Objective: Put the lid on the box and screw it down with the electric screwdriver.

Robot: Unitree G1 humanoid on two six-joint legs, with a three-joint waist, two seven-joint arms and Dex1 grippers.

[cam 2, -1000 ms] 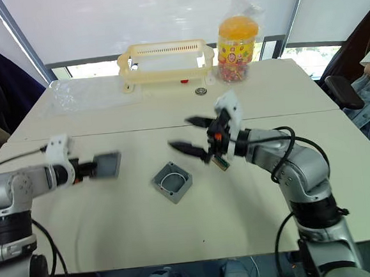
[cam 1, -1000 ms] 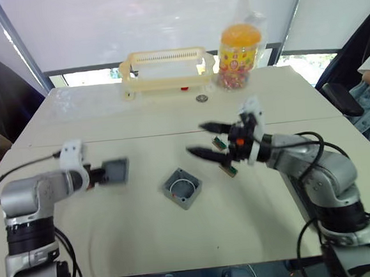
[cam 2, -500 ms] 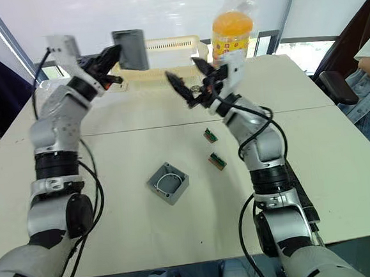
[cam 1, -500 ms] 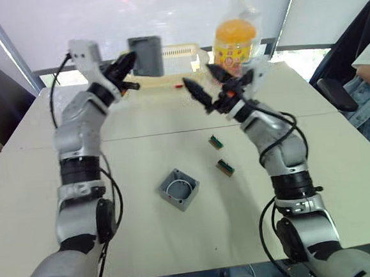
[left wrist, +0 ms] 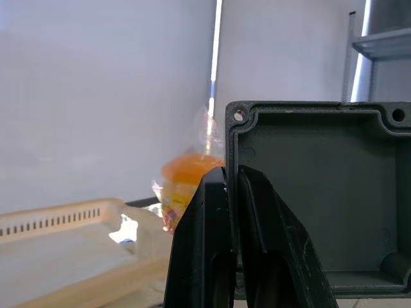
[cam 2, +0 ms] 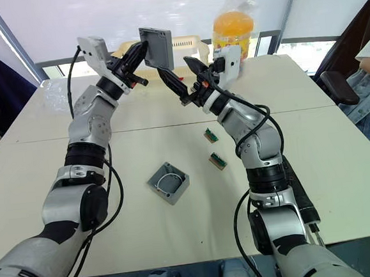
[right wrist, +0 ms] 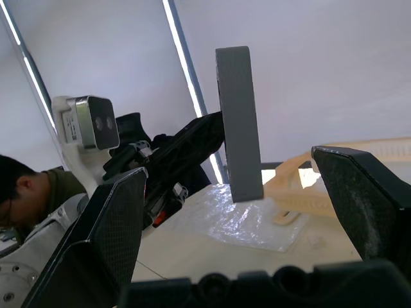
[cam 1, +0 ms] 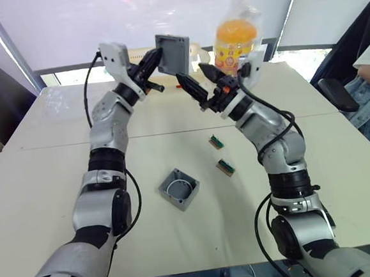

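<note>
Status: lid not on yet, nothing screwed.

Left gripper (cam 1: 155, 65) is raised high over the far part of the white table (cam 1: 41, 188), fingers pinched on one edge of the flat square grey plastic lid (cam 1: 172, 55). Lid is held upright in the air, its hollow rimmed side with corner screw holes facing the left wrist camera (left wrist: 314, 212).

Right gripper (cam 1: 196, 80) is raised just beside the lid, fingers spread wide and empty, tips pointing at it. Looks like a hand-over or re-grip is being set up; my guess only.

The small square grey plastic box (cam 1: 180, 189) sits open on the table's middle towards the near edge, well below both grippers. Two small green-and-brown circuit-board pieces (cam 1: 224, 168) lie on the table beside it, to its right.

Far edge: cream slotted plastic rack (cam 2: 184, 43), orange-lidded jar of sweets in a clear bag (cam 1: 236, 37).

Left to do: bring the lid down, seat it on the box, then fetch the screwdriver and drive the corner screws.
</note>
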